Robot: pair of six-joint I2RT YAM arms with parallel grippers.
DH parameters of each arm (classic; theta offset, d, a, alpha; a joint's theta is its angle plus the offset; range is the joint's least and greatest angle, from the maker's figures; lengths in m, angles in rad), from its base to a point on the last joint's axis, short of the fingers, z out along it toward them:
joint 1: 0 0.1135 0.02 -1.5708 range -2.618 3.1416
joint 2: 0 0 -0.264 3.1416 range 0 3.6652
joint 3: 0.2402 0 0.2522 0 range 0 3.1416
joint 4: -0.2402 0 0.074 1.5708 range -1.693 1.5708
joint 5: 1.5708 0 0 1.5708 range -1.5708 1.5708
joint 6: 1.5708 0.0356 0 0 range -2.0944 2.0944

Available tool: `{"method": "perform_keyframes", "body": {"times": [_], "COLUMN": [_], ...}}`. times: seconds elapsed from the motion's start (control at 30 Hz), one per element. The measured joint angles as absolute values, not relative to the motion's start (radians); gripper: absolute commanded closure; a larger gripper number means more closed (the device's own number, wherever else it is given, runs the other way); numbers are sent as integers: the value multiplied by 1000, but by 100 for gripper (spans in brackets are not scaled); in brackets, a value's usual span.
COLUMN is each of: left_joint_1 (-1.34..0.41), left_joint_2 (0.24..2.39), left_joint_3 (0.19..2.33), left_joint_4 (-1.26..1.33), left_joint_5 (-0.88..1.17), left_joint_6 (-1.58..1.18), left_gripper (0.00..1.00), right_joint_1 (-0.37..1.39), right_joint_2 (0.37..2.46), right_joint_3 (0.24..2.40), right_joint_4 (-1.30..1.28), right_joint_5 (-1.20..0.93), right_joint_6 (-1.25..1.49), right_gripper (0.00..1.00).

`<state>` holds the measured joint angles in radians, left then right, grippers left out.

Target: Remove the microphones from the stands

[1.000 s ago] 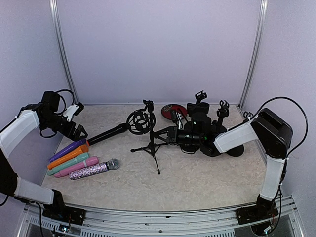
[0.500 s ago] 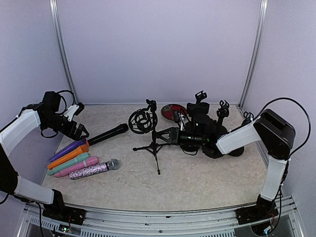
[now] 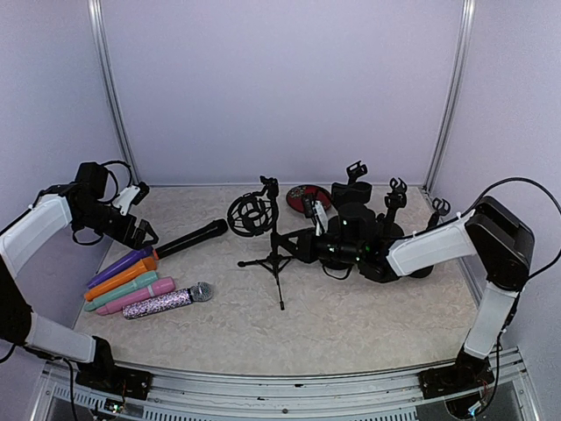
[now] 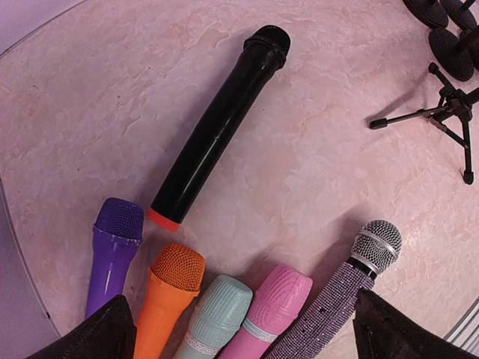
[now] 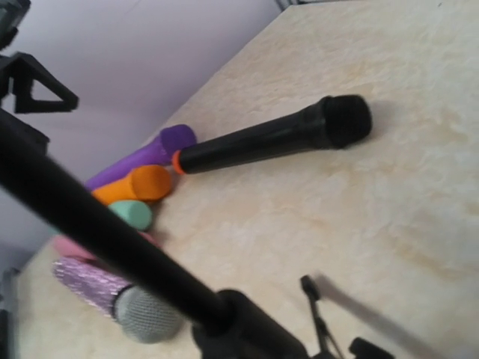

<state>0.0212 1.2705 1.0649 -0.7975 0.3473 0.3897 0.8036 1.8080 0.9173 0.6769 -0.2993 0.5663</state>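
Black plastic fingers (image 4: 97,336) of the left gripper (image 3: 140,213) stand spread wide, grasping nothing. Below them lie five handheld microphones in a fan: purple (image 4: 112,247), orange (image 4: 168,288), mint (image 4: 217,310), pink (image 4: 273,307), all with matt moulded grilles, and one with a glittery body and a silver mesh head (image 4: 376,243). To their right lies the microphone (image 3: 193,238), a smooth black cylinder with an orange ring at its tail. Further right stands the stand (image 3: 276,254), a thin black metal tripod carrying a round wire shock mount (image 3: 252,215). The right gripper (image 3: 294,241) reaches in from the right, its fingers clenched on the stand's post. Behind it cluster more black stands (image 3: 368,219) and a red disc (image 3: 307,195).

The worktop (image 3: 351,324) is beige and marbled, enclosed by plain lilac walls (image 3: 280,88) with aluminium uprights (image 3: 107,88).

The microphone lies flat on the worktop, out of the stand. Its tail lies well below the left fingers without touching them, and its head points towards the shock mount, well apart from the right fingers.
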Motion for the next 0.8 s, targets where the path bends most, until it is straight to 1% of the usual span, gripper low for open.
{"method": "perform_keyframes", "body": {"times": [0.57,0.6,0.63,0.73,0.8], "left_joint_1": [21,21,21,21,21], "left_joint_2": [1260,1258,1257,1257,1257], "left_joint_3": [1065,1065,1065,1065,1065], "left_joint_4": [-802,-802,-802,-802,-802], "left_joint_5": [335,334,334,333,333], "left_joint_6": [400,402,404,408,411], "left_gripper": [1,1,1,1,1], "right_joint_1": [922,929,935,947,949], "right_joint_2": [1760,1759,1759,1755,1745], "right_joint_3": [919,919,919,919,919], "right_joint_4": [582,581,580,571,556], "right_joint_5": [64,84,104,145,163], "right_joint_6": [183,166,149,119,116], "right_gripper": [100,96,90,64,52]}}
